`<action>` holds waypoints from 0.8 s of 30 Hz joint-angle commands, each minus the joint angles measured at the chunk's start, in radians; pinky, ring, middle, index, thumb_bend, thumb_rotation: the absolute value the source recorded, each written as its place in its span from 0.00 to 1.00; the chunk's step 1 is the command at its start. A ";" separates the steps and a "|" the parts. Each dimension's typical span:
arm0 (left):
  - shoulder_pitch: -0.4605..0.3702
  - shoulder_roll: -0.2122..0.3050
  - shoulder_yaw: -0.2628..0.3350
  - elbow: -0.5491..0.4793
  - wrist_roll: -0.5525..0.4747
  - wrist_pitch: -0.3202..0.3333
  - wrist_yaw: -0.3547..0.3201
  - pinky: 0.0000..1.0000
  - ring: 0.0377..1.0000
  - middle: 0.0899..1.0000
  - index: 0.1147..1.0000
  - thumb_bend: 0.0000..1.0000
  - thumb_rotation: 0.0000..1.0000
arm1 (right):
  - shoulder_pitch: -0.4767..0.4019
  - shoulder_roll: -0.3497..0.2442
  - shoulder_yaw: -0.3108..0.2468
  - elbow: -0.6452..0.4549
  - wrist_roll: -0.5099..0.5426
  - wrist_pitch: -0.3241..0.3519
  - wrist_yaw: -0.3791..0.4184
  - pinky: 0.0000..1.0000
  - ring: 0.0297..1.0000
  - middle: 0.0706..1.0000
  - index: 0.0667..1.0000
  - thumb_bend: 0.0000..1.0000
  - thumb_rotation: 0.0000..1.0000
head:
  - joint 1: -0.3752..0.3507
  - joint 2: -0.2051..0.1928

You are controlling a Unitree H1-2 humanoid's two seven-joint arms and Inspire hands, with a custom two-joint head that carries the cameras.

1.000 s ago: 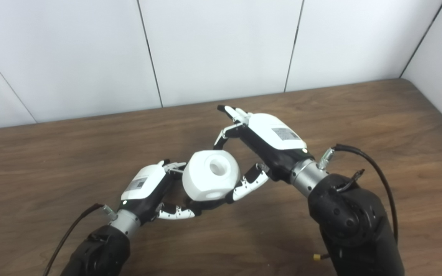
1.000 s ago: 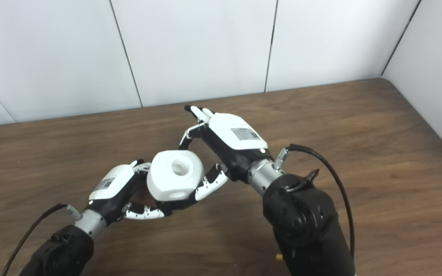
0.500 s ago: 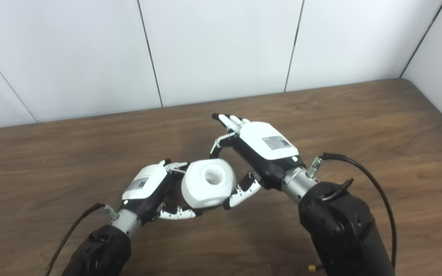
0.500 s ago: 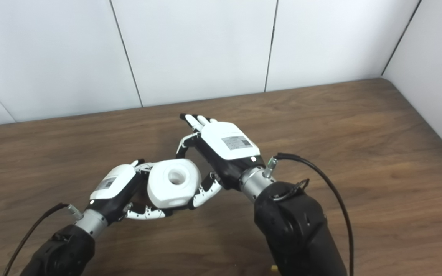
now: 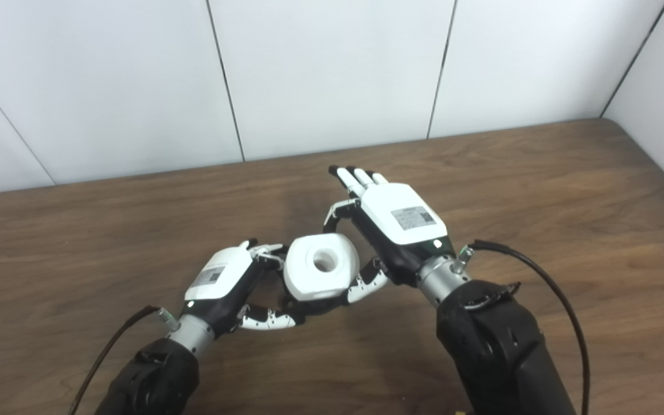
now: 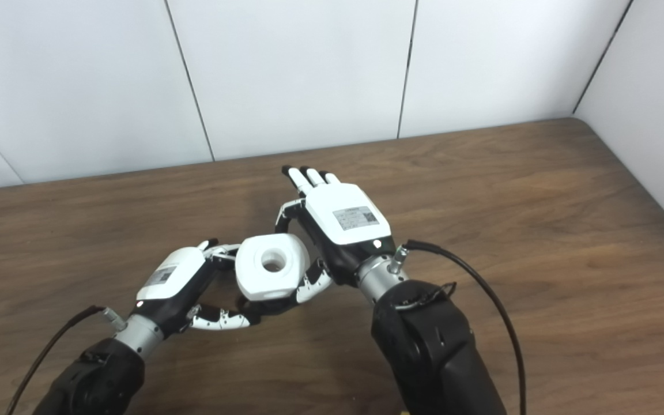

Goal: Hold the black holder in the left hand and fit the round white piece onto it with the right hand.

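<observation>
Two robot hands meet low over the middle of the brown wooden table [image 5: 539, 173], with white wall panels [image 5: 332, 75] standing behind it. On the left, a dark arm rises from the bottom edge and ends in the left robot hand [image 5: 222, 282], whose white back faces up. Its fingers [image 5: 263, 251] curl toward the centre, and its thumb [image 5: 266, 320] reaches along underneath, toward a dark shape under the white piece. That dark shape [image 5: 314, 307] may be the black holder, but too little of it shows to be sure, so I cannot tell whether the left robot hand is gripping anything. Just right of those fingers sits the round white piece [image 5: 321, 274], a chunky rounded block with a round hole in its upturned face. It is held between the two hands, above the table surface. The right robot hand [image 5: 392, 230] grips it: a bent finger [image 5: 340, 210] hooks over the far side and the thumb [image 5: 366, 283] presses on the near right side, while the other fingers [image 5: 358, 177] stretch out straight, away from the piece. Further right, a black cable [image 5: 539, 276] loops from the wrist down along the dark right arm.
</observation>
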 commanded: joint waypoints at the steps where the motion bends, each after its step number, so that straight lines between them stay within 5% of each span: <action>1: -0.018 -0.005 -0.002 -0.004 0.001 -0.022 0.020 1.00 0.88 0.86 0.41 0.52 0.04 | -0.022 0.010 -0.010 -0.017 -0.014 -0.025 -0.027 1.00 1.00 1.00 0.44 0.52 0.13 | 0.000 0.000; 24: -0.024 -0.020 -0.007 -0.013 0.009 -0.001 0.006 1.00 0.89 0.87 0.41 0.52 0.04 | -0.033 -0.003 0.000 -0.021 0.015 -0.040 0.085 1.00 1.00 1.00 0.44 0.52 0.13 | 0.019 0.014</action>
